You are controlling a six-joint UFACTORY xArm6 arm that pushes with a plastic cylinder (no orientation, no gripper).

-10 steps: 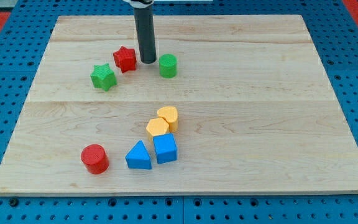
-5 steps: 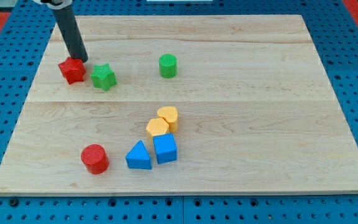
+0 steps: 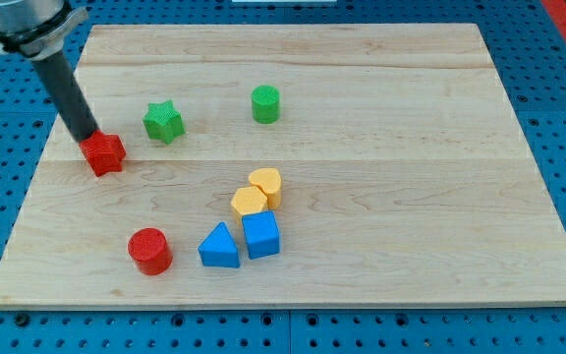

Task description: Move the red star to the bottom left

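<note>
The red star [image 3: 103, 154] lies on the wooden board [image 3: 381, 177] at the view's left, about mid-height. My tip [image 3: 87, 138] touches the star's upper left side, with the dark rod leaning up to the view's top left. The green star [image 3: 163, 122] sits to the star's upper right, apart from it.
A green cylinder [image 3: 265, 103] stands near the view's top centre. A red cylinder [image 3: 150, 250] sits at the lower left. Two yellow blocks [image 3: 257, 192], a blue triangle [image 3: 220, 247] and a blue cube-like block [image 3: 260, 235] cluster near the bottom centre.
The red star has been pushed from right of the green star across to the left and then down. My tip moved left and down with it. The green star did not move.
</note>
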